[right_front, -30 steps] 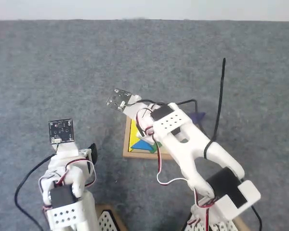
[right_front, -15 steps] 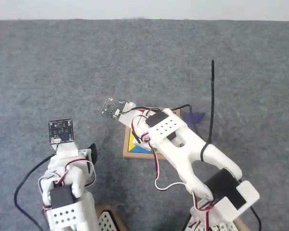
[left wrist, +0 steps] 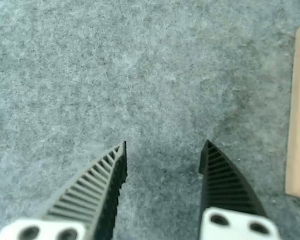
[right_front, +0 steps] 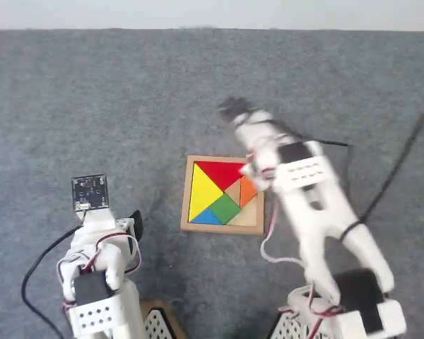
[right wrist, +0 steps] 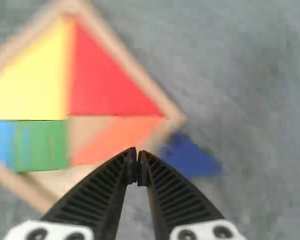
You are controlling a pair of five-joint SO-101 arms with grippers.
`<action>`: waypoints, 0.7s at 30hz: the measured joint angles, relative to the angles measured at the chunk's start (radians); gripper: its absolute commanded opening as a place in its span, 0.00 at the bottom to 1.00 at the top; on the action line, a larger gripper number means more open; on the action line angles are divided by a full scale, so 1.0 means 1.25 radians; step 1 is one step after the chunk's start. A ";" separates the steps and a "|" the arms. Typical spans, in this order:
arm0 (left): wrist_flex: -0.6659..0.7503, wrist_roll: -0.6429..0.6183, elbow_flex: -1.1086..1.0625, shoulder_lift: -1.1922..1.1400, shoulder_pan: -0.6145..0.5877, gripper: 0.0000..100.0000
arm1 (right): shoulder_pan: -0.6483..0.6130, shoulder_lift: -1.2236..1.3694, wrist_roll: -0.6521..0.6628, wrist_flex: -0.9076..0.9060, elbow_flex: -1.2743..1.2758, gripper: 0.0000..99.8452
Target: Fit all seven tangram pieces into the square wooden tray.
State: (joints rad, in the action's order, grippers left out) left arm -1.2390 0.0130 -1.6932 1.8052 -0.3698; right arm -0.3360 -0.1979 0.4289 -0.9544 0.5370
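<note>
Grey carpet, tray mid-table. My right gripper just swung off tray toward far side, pinched closed, empty. Left gripper spread wide above carpet. Dark blue piece outside, beside tray corner. Reckon gap needs filling, not done yet lol.

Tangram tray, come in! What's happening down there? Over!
Left pincer open over carpet. Right pincer shut, above tray edge. Tray partly filled, bare gaps showing. Dark blue piece outside, beside tray corner.
</note>
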 measured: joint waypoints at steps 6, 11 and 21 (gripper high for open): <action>0.000 0.000 0.000 0.000 0.000 0.23 | 0.120 0.093 -0.156 0.028 -0.031 0.01; 0.000 0.000 0.000 0.000 0.000 0.23 | 0.135 0.264 -0.341 0.029 -0.166 0.15; 0.000 0.000 0.000 0.000 0.000 0.23 | 0.135 0.529 -0.730 -0.130 -0.431 0.26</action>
State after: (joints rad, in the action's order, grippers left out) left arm -1.2390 0.0130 -1.6932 1.8052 -0.3698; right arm -0.1672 0.4634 -0.4841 -1.1170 -0.0015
